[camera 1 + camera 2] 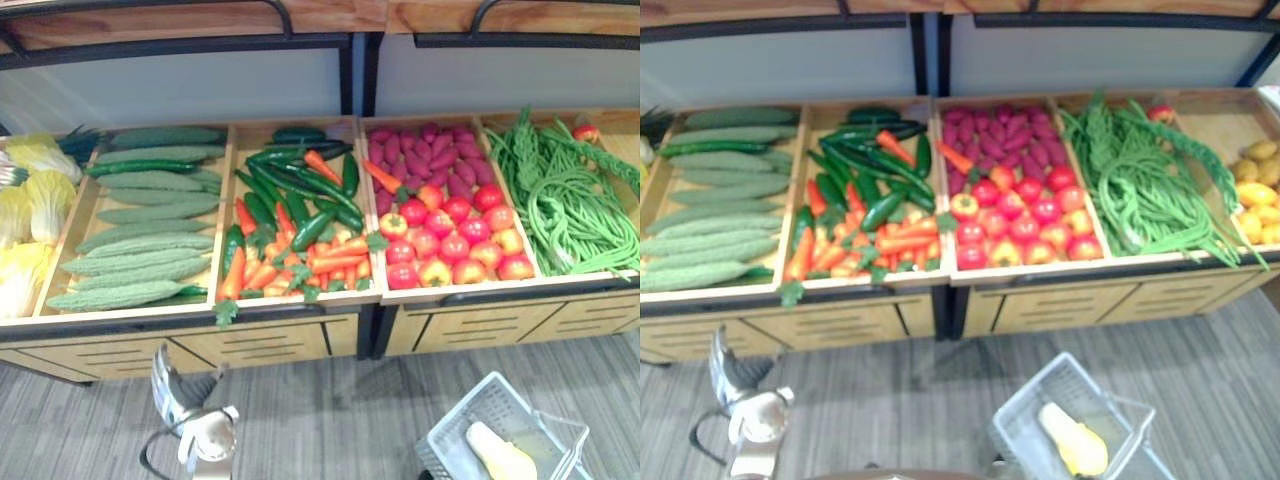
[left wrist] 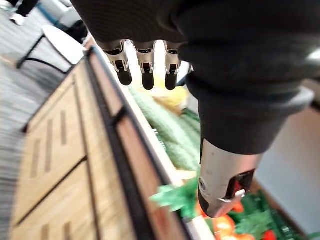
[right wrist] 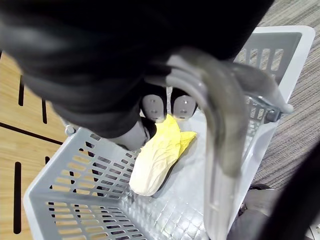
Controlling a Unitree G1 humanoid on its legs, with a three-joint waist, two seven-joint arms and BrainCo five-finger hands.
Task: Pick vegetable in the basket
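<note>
1. The right hand [image 3: 165, 106] has its fingers curled round the handle [image 3: 220, 125] of the grey basket [image 1: 455, 440]. The basket hangs at 5 o'clock in the head views, with a pale yellow cabbage [image 3: 157, 157] lying in it.
2. The left hand [image 2: 145, 70] sits at 7 o'clock with its fingers straight and holds nothing. It is close to the front of the stand [image 1: 280, 345].
3. Likely risks:
   - The reaching hand could clip the stand's front rim.
   - It could drag loose carrots [image 1: 330, 262] over the edge, since they are heaped at the rim.
   - A tilted basket could let the cabbage roll out.
4. Counts:
   - two hands
   - one basket
   - one cabbage inside it
   - five bins in the left eye view
   - the produce in the bins overlaps too much to count
</note>
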